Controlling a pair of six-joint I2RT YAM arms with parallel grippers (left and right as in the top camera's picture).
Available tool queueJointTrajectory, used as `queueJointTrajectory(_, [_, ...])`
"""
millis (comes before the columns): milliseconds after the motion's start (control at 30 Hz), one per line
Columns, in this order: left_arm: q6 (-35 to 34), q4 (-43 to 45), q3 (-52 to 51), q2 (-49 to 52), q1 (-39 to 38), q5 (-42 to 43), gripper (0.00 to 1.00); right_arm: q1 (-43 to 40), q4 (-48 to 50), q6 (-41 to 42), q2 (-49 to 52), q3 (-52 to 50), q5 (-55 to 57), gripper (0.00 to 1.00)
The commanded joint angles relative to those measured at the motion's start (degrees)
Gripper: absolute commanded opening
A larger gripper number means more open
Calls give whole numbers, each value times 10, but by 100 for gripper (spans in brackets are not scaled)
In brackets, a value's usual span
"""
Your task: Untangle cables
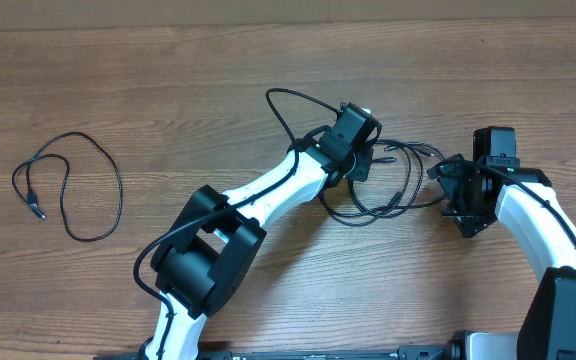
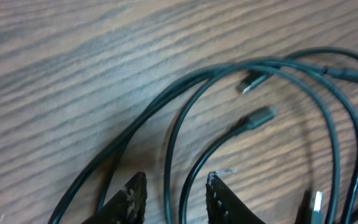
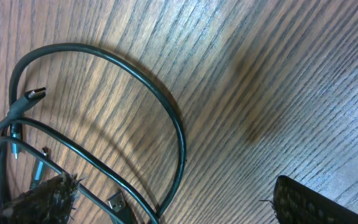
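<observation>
cables bunched; long axis left-right

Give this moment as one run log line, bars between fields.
step: untangling | left gripper: open over a strand of tangled cables | right gripper: open wide, gripping nothing | single cable: lying apart, far left

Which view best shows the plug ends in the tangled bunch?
Left wrist: the plug ends lie close and sharp, just beyond its fingers. Right wrist catches a few at its frame's left edge; overhead shows the tangled bunch, its plugs tiny.
</observation>
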Motion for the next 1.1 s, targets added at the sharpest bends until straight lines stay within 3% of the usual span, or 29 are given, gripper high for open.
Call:
queueJointTrajectory(0, [8, 18, -17, 5, 1, -9, 27, -1, 3, 0, 2, 1, 10, 100])
queueJointTrajectory(100, [8, 21, -23, 5, 1, -9, 18, -1, 3, 0, 2, 1, 10, 100])
queueJointTrajectory(1067, [8, 23, -25, 5, -14, -18, 25, -1, 3, 0, 2, 1, 10, 100])
